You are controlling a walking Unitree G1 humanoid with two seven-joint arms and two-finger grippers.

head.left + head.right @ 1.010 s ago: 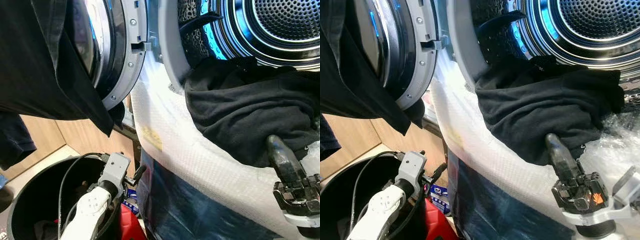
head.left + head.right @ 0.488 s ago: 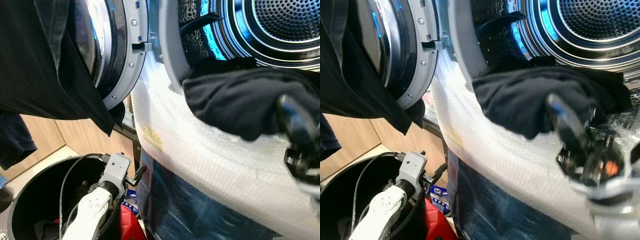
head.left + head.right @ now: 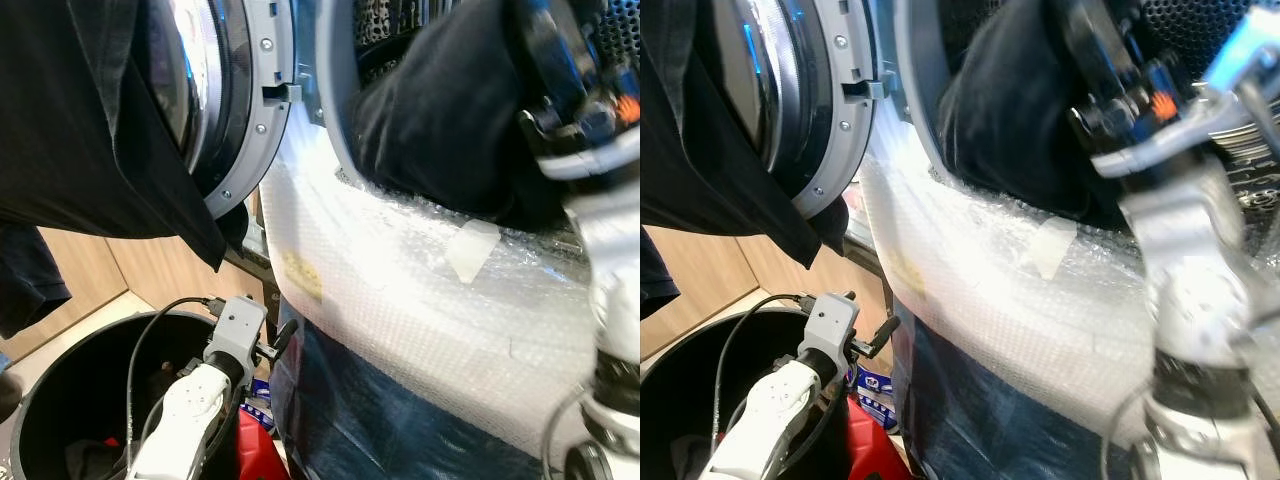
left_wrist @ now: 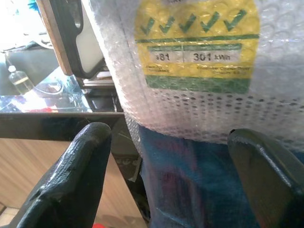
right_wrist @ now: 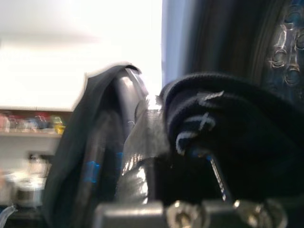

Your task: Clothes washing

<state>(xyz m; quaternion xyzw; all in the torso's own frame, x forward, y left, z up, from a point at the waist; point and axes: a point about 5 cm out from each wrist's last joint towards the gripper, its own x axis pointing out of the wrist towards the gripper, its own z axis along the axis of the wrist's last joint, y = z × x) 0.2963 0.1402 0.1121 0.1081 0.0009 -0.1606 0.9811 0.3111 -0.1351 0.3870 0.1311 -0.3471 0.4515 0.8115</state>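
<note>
Right end effector (image 3: 560, 80) clamps the dark garment (image 3: 440, 120) at the washer's mouth (image 3: 335, 150).

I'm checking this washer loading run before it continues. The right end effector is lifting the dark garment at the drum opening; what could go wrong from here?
1. The dark garment hangs over the drum opening's lip, so part could slip back out onto the bubble wrap.
2. The right end effector is close to the door seal and could snag it.
3. The black cloth draped on the open door could get caught when closing.
</note>
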